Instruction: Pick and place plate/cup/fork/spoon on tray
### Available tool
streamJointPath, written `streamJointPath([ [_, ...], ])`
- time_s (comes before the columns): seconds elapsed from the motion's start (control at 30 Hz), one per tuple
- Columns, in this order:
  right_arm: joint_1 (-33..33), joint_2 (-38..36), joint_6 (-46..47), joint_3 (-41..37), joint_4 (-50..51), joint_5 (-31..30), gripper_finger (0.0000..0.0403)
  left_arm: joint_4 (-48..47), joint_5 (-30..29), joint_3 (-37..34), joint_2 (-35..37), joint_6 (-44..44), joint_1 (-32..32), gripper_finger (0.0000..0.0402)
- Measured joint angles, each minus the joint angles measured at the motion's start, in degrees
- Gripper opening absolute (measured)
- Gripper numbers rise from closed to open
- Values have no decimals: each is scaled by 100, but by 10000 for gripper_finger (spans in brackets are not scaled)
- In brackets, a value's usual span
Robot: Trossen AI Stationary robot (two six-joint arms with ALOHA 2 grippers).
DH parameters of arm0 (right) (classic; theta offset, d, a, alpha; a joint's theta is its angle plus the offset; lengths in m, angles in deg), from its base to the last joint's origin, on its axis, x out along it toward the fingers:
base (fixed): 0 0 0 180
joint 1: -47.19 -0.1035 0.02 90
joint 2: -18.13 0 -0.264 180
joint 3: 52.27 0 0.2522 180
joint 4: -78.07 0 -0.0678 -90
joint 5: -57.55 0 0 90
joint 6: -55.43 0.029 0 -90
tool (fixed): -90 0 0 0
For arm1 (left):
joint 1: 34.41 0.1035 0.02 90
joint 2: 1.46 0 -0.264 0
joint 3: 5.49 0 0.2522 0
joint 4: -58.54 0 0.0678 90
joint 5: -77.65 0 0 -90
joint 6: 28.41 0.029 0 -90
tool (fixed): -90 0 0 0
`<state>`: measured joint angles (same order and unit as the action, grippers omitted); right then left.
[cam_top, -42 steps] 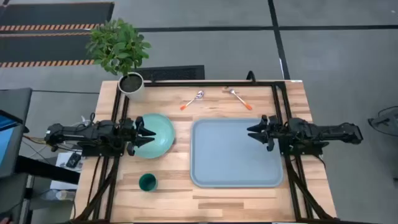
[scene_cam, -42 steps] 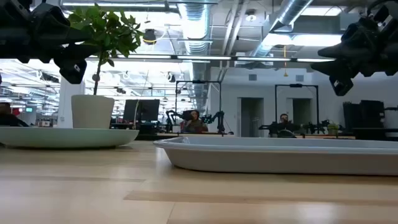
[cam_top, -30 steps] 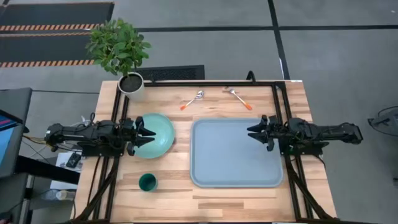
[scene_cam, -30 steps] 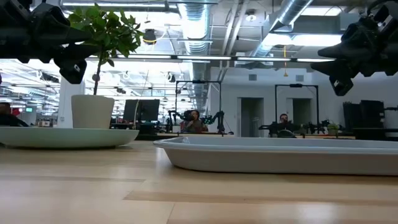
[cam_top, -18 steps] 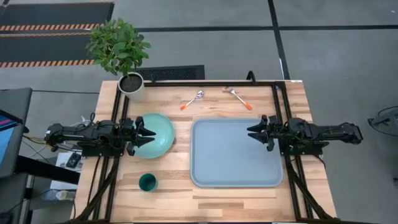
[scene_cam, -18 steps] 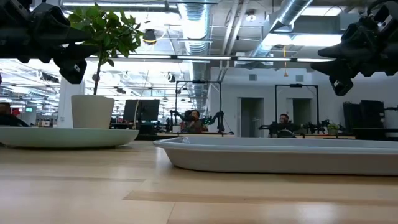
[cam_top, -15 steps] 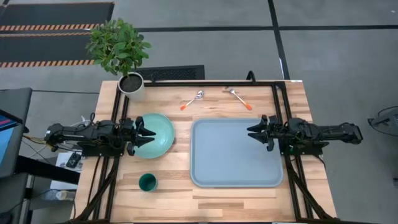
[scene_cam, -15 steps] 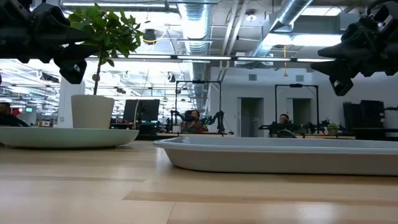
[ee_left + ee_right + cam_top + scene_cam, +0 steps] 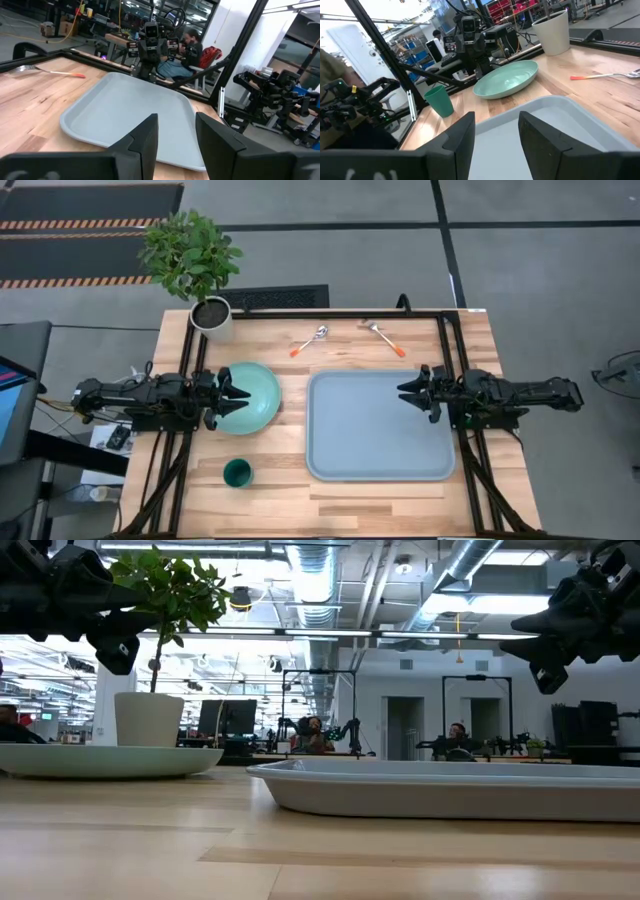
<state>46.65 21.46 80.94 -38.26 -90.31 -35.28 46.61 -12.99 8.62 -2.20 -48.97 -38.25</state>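
Note:
The mint-green plate (image 9: 250, 397) lies flat on the table left of the blue-grey tray (image 9: 378, 442). The dark-green cup (image 9: 237, 472) stands upright near the front edge. The spoon (image 9: 310, 340) and the fork (image 9: 384, 338) lie on the wood beyond the tray. My left gripper (image 9: 243, 393) hangs level over the plate's left part, well clear of it, open and holding nothing (image 9: 175, 130). My right gripper (image 9: 404, 394) hangs level over the tray's right part, open and holding nothing (image 9: 497, 127).
A white pot with a green plant (image 9: 211, 313) stands at the table's far left corner. Black frame rails (image 9: 330, 313) run along the far edge and both sides. People sit at desks in the room beyond (image 9: 312, 735).

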Motion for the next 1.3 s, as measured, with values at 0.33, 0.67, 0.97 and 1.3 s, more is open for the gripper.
streamJointPath([
  [0.33, 1, 0, -1, 0, 0, 0, 178, 2, 0, 1, 1, 0, 1, 119],
  [0.67, 0, 1, 1, 0, 0, 2, 178, 2, 1, 0, 1, 0, 1, 119],
  [0.97, 1, -1, 1, 0, 0, 0, 178, 1, 1, 1, 0, -11, 0, 119],
  [1.3, 0, 1, 1, 0, 0, 0, 178, 36, -230, 1, -1, -594, 0, 119],
])
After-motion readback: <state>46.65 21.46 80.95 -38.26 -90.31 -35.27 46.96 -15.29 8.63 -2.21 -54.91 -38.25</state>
